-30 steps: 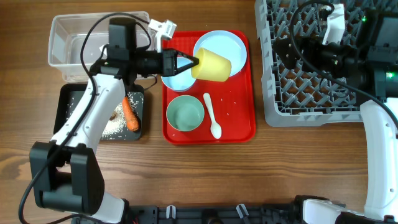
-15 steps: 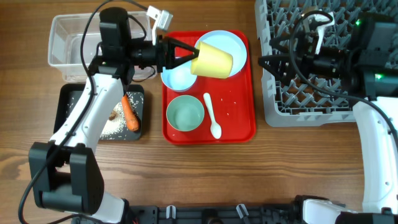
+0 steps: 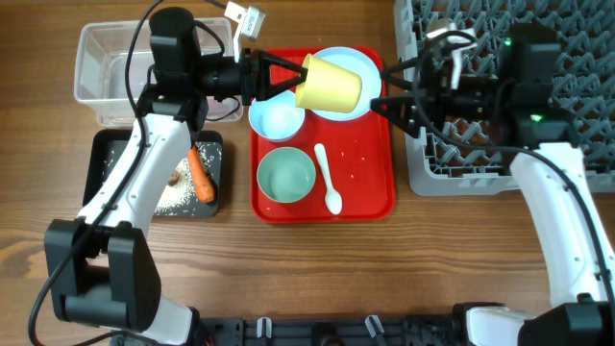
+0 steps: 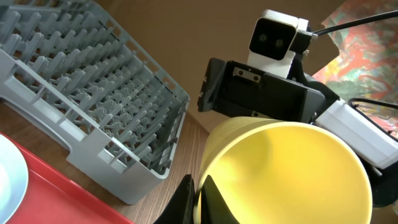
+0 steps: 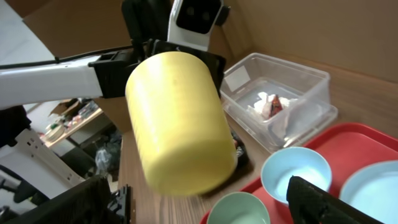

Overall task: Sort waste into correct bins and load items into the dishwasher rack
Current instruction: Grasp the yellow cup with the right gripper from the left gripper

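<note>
Left claw [image 3: 294, 85]: clenched on the rim of the small yellow cup [image 3: 330, 85], held above the far end of the red tray [image 3: 370, 192]. Cup axis lies left-right, base toward the right claw [image 3: 382, 88], which is spread and empty just to its right, beside the dishwasher rack [image 3: 461, 178].

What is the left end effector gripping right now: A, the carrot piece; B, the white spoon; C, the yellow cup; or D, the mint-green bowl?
C: the left end effector is shut on the rim of the yellow cup, while the spoon and mint-green bowl lie on the red tray and the carrot sits in the black tray.
</note>
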Tool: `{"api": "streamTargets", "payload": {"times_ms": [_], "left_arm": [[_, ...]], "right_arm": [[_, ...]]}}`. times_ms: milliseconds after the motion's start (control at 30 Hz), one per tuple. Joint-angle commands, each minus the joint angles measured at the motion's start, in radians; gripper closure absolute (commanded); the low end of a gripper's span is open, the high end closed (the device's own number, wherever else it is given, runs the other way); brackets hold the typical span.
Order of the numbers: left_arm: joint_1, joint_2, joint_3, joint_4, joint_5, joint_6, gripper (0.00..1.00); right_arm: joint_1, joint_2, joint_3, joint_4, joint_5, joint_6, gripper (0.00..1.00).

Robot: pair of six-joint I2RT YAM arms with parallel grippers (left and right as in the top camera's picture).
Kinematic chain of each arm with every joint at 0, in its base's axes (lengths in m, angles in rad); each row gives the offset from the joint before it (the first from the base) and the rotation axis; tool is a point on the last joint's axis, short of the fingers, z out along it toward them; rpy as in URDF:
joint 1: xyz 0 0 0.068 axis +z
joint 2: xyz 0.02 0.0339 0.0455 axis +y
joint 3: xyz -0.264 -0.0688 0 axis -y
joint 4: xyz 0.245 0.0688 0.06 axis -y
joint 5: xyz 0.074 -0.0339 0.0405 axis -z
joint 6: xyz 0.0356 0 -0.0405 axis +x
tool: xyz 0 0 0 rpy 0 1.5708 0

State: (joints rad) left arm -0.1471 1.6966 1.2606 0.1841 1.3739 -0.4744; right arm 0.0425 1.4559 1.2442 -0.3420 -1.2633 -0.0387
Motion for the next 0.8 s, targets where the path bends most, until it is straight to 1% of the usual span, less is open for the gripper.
{"api": "streamTargets", "payload": {"times_ms": [0, 333, 467, 600, 633, 667, 767], "left_arm": [[-0.014, -0.015, 0.011, 0.004, -0.003, -0.013, 0.96], [-0.021, -0.015, 0.011, 0.003, -0.003, -0.013, 0.96], [-0.021, -0.015, 0.011, 0.003, -0.003, -0.013, 0.96], [-0.021, -0.015, 0.011, -0.001, -0.003, -0.013, 0.96], [-0.021, -0.015, 0.011, -0.001, -0.003, -0.013, 0.96], [-0.021, -0.015, 0.011, -0.002, -0.003, -0.013, 0.96], [-0.021, -0.015, 0.011, -0.002, -0.003, -0.013, 0.96]], "right_arm": [[0.057, 0.039, -0.010, 0.056, 0.009, 0.069, 0.06], [0.134, 0.110, -0.010, 0.182, 0.009, 0.164, 0.07], [0.134, 0.111, -0.010, 0.186, 0.010, 0.172, 0.13], [0.134, 0.111, -0.010, 0.188, 0.009, 0.172, 0.25], [0.134, 0.111, -0.010, 0.189, 0.009, 0.172, 0.26], [0.134, 0.111, -0.010, 0.189, 0.009, 0.172, 0.29], [0.134, 0.111, -0.010, 0.190, 0.010, 0.172, 0.34]]}}
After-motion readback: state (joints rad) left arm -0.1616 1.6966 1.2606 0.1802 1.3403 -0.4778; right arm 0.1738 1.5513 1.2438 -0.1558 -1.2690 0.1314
